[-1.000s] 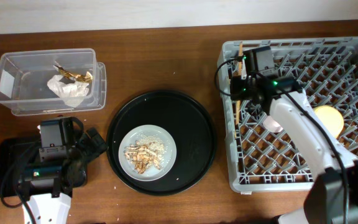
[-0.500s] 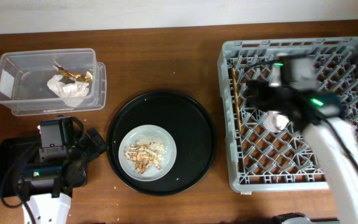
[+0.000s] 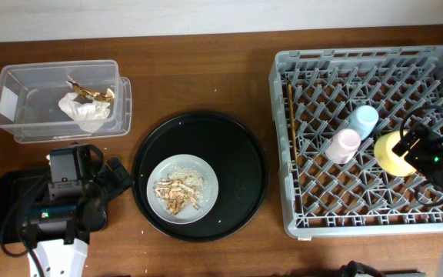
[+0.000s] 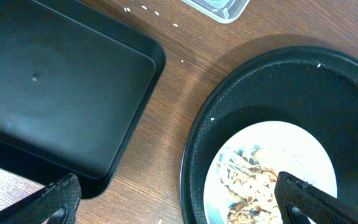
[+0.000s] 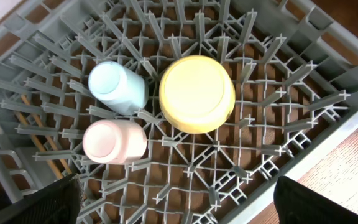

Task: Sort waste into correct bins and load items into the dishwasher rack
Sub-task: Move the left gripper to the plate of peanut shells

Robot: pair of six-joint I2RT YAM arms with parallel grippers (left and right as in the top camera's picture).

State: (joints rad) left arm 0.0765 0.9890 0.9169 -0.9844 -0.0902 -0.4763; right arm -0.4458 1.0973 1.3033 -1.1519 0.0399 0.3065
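Observation:
The grey dishwasher rack (image 3: 344, 225) holds the blue cup (image 3: 364, 119), the pink cup (image 3: 345, 144) and the yellow bowl (image 3: 392, 152), all upside down. The chopsticks (image 3: 291, 123) lie along its left side. My right gripper (image 5: 188, 202) hangs open and empty above the rack's near right part, just right of the bowl (image 5: 196, 93). The grey plate (image 3: 202, 173) carries beige food scraps (image 3: 175, 194). My left gripper (image 4: 179, 199) is open and empty between the shallow black tray (image 4: 55, 81) and the plate (image 4: 303, 149). The crumpled wrapper (image 3: 87, 110) lies in the clear box (image 3: 21, 85).
The plate sits on a large round black tray (image 3: 237, 161) at the table's middle. The clear box stands at the far left, the shallow black tray (image 3: 10, 192) in front of it under my left arm. Small crumbs dot the wood near the box.
My right gripper opened and let go of the chopsticks at the rack's left side, then swung right across the rack to beside the yellow bowl. The left arm has not moved.

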